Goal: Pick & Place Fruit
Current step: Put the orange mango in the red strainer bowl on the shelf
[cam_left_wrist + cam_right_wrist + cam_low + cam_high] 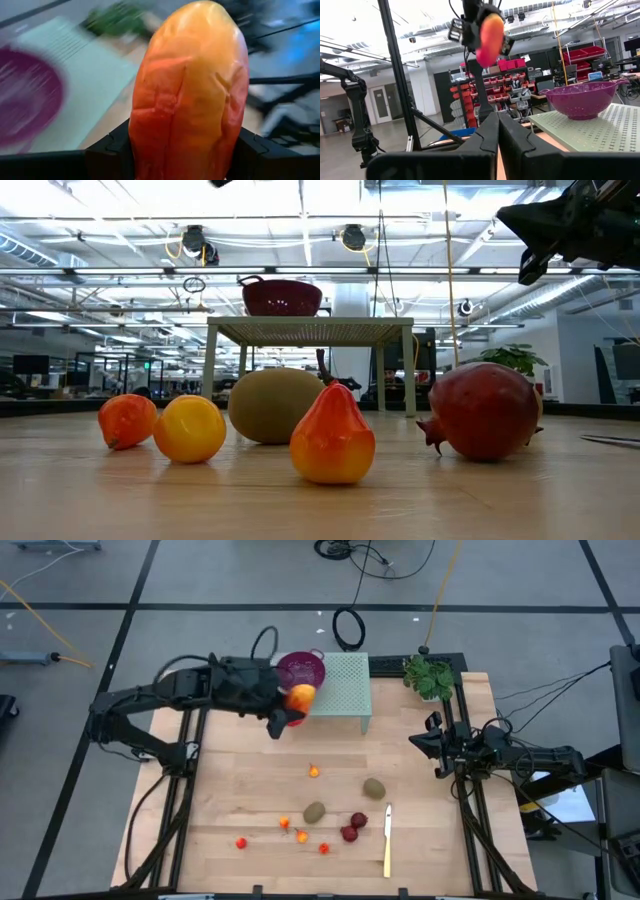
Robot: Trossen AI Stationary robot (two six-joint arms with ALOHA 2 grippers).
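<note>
Above the tabletop (250, 770), toward its twelve o'clock edge, the left tool (290, 712) is gripping the elongated red-orange fruit (300, 697) and carrying it just beside the purple bowl (301, 668), on the bowl's six o'clock side. This looks like the transport step, with the fruit lifted and the drop still to come. The next move is calling for a short shift toward twelve o'clock until the fruit is hanging over the bowl's mouth, then a release. That bowl is sitting on a pale green perforated stand (345, 685); what it is holding I cannot tell. Around five and six o'clock, two kiwi-like ovals (315, 811), dark red round ones (355, 825) and tiny orange-red balls (302, 836) are lying loose beside a yellow-handled knife (387, 840). At three o'clock the right tool (432, 745) is waiting, clenched on nothing.
</note>
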